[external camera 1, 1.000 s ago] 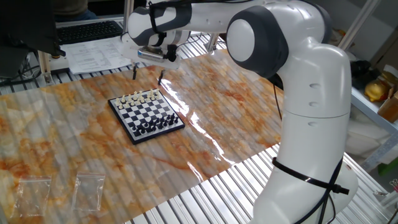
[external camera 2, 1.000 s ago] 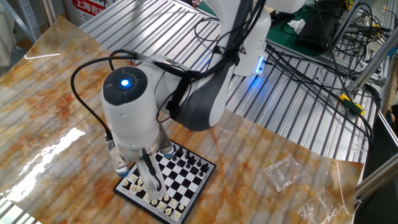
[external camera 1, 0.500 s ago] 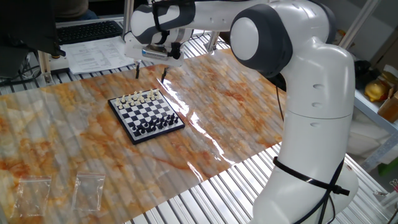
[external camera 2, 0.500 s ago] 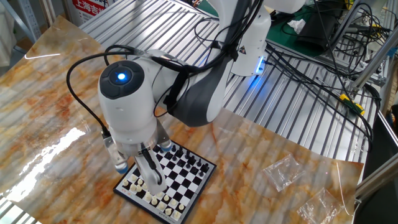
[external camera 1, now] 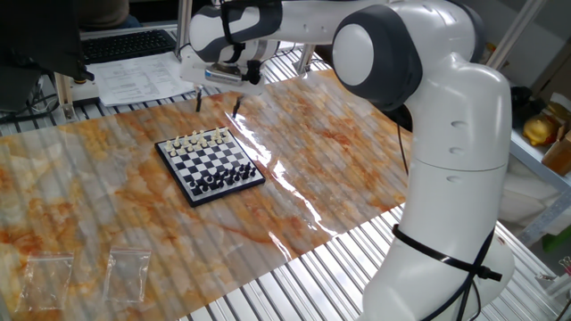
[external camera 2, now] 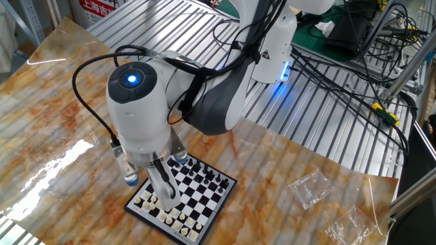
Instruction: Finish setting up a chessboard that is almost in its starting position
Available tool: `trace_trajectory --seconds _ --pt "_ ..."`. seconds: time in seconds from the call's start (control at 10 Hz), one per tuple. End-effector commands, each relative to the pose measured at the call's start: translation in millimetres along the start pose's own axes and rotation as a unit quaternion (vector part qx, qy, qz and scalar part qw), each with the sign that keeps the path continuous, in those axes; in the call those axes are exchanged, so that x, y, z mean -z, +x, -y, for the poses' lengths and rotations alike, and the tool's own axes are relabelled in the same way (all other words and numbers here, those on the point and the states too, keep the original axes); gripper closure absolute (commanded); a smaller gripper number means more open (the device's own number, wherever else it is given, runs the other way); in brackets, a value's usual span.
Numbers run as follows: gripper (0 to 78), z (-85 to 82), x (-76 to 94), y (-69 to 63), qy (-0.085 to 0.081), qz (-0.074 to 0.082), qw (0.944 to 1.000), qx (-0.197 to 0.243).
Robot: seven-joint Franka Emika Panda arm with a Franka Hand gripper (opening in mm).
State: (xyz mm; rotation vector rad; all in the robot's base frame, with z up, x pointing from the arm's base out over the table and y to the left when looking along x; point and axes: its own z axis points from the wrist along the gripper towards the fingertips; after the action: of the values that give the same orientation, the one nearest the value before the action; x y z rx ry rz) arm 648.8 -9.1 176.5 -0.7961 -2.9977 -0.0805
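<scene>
The chessboard (external camera 1: 211, 165) lies flat on the desk (external camera 1: 339, 169), on its glossy marbled orange-and-cream covering, and every place below is given from this board. It is a small checkered square with a dark border. White pieces line the edge that is farther from the camera in one fixed view, black pieces the nearer edge; the pieces are too small to tell whether any stands off its square.

The end effector (external camera 1: 217, 103) hangs in the air beyond the board's white-piece edge, clear of the board and of the pieces. Its two dark fingers (external camera 1: 198, 102) point downward with a wide gap between them, and nothing is held there. In the other fixed view the white wrist housing with a lit blue lamp covers part of the chessboard (external camera 2: 194, 197), and the end effector (external camera 2: 146, 186) appears over the white-piece side, though that angle makes its height hard to judge.

Well apart from the board, past its black-piece edge toward the desk's near corner, lie two clear plastic bags (external camera 1: 127, 270), flat and side by side. Beyond the white-piece edge, off the marbled covering, sheets of paper (external camera 1: 134, 78) and a dark keyboard (external camera 1: 129, 43) rest on the slatted metal surface.
</scene>
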Motion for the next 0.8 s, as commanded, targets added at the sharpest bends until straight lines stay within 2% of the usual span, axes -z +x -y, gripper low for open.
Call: trace_trajectory --seconds 0.1,0.3,0.8 --pt "0.1 6.4 6.6 -1.4 -0.005 -0.001 0.9996 0.029" --pt "0.1 6.8 6.9 -1.7 -0.006 -0.002 0.9989 0.047" --pt "0.1 6.3 8.5 -3.4 -0.005 -0.003 0.9991 0.042"
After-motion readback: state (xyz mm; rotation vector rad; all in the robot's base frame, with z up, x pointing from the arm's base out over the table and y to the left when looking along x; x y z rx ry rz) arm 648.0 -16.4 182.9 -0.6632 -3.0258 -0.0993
